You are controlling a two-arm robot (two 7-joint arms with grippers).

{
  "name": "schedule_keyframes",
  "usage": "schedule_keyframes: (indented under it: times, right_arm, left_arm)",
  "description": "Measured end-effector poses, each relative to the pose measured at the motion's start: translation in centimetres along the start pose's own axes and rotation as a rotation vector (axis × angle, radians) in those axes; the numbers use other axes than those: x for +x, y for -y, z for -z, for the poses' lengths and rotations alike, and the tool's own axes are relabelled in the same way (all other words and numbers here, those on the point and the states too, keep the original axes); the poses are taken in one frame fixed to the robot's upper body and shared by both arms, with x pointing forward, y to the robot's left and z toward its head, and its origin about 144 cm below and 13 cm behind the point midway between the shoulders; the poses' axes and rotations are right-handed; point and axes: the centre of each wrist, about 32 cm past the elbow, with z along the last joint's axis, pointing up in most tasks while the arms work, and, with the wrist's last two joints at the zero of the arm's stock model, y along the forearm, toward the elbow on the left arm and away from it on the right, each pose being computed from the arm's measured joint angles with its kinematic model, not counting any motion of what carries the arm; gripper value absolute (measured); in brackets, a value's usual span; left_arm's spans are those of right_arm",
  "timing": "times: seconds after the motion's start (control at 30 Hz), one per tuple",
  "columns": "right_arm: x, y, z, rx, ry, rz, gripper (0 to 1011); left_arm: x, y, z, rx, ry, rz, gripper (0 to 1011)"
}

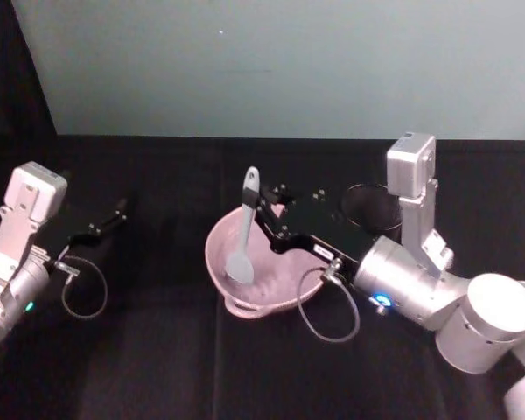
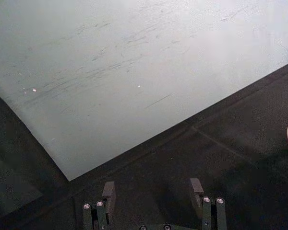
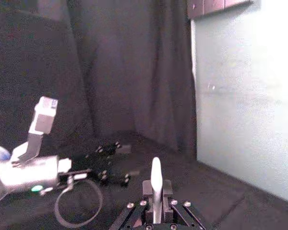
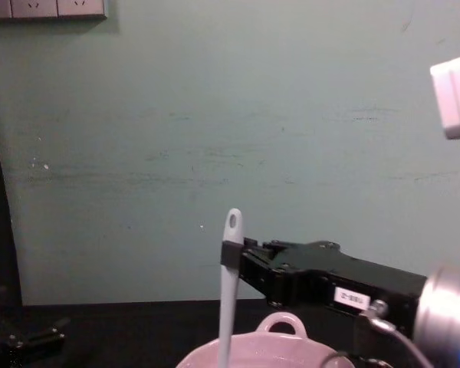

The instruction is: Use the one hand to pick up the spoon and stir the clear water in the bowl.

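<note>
Spoon in rt gripper, pinched tight on handle just below hole end. Held near upright, blade down inside pink bowl, toward bowl's left side. Same grip in chest view: spoon, rt gripper, bowl beneath. Water too faint to make out; blade contact w/ it: can't tell. Bowl mid-table, loop handle on near side. Black mesh cup behind rt arm. Lt gripper parked well apart at left, fingers spread wide.
</note>
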Motion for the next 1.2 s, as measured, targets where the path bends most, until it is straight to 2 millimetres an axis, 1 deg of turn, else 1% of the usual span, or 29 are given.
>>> schedule_keyframes:
  times: [0.2, 0.37, 0.47, 0.57, 0.67, 0.83, 0.87, 0.93, 1.07, 1.2]
  right_arm:
    - [0.6, -1.5, 0.9, 0.043, 0.069, 0.063, 116]
    - [1.6, -1.8, 1.3, 0.051, 0.144, 0.126, 116]
    - [2.5, -1.4, 1.3, 0.048, 0.19, 0.155, 116]
    - [2.9, -0.7, 1.0, 0.045, 0.207, 0.163, 116]
    - [3.1, 0.3, 0.4, 0.031, 0.212, 0.154, 116]
    - [2.6, 2.2, -0.7, 0.012, 0.174, 0.108, 116]
    - [2.6, 2.2, -0.7, 0.012, 0.174, 0.108, 116]
    - [1.9, 3.0, -1.1, 0.005, 0.141, 0.075, 116]
    - [1.1, 3.3, -1.2, -0.014, 0.097, 0.034, 116]
    - [0.4, 2.9, -0.9, -0.028, 0.046, -0.003, 116]
  left_arm:
    - [0.0, 0.0, 0.0, 0.0, 0.0, 0.0, 1011]
    - [0.0, 0.0, 0.0, 0.0, 0.0, 0.0, 1011]
    - [0.0, 0.0, 0.0, 0.0, 0.0, 0.0, 1011]
    - [0.0, 0.0, 0.0, 0.0, 0.0, 0.0, 1011]
    - [0.0, 0.0, 0.0, 0.0, 0.0, 0.0, 1011]
    - [0.0, 0.0, 0.0, 0.0, 0.0, 0.0, 1011]
    - [0.0, 0.0, 0.0, 0.0, 0.0, 0.0, 1011]
    - [0.0, 0.0, 0.0, 0.0, 0.0, 0.0, 1011]
    - [0.0, 0.0, 0.0, 0.0, 0.0, 0.0, 1011]
    - [0.0, 0.0, 0.0, 0.0, 0.0, 0.0, 1011]
